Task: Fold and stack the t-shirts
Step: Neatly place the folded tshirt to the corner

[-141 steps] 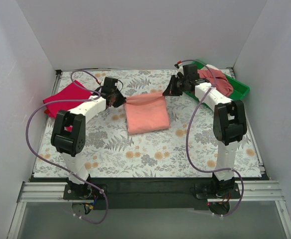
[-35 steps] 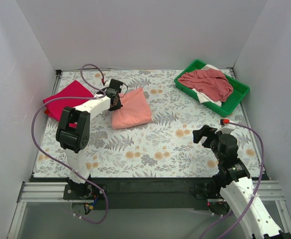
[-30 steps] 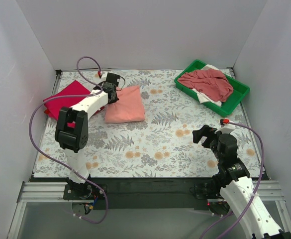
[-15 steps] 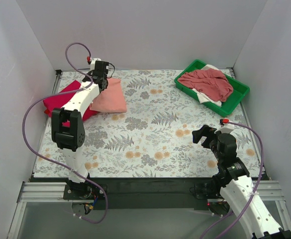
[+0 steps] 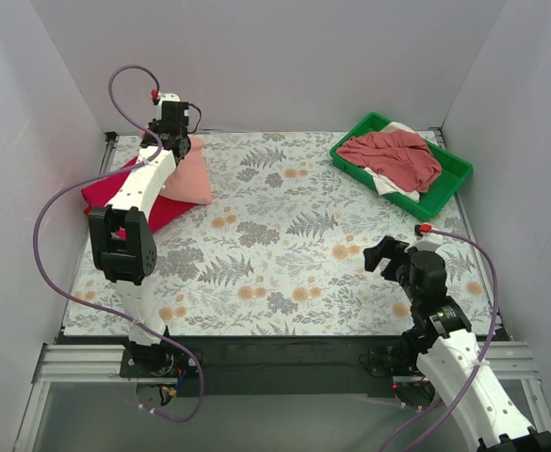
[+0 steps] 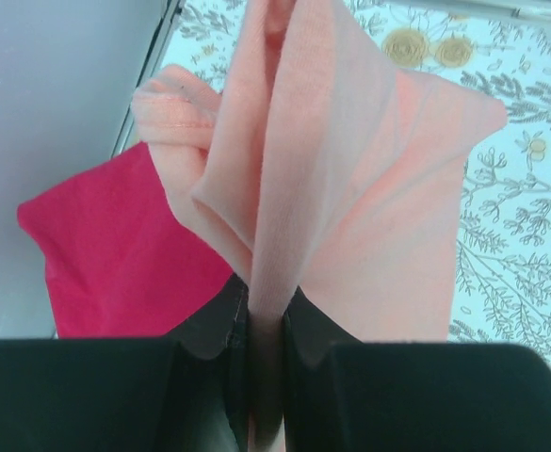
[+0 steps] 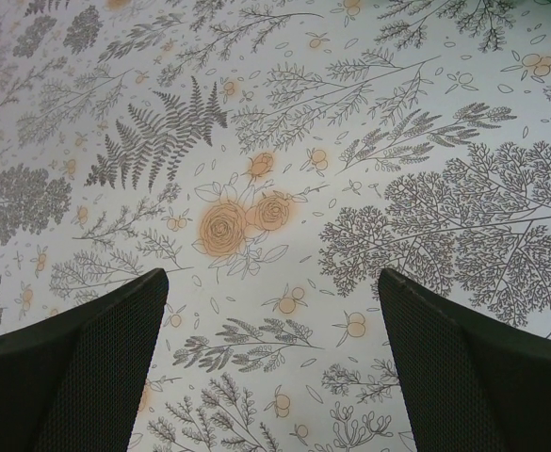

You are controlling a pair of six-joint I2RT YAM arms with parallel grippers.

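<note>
One wrist view shows left hand (image 6: 258, 330) pinching salmon-pink shirt (image 6: 350, 188).

no text, labels or numbers appear readable anywhere, as far as these views show.

The flat table (image 5: 284, 254), printed with grey ferns and orange flowers, carries a green rectangular plastic tray (image 5: 454, 169) at its far right corner; well apart from the tray, along the left edge, lies a crimson-red cotton t-shirt (image 5: 101, 193); a salmon-pink cotton t-shirt (image 5: 195, 179) overlaps its tray-facing side.
</note>
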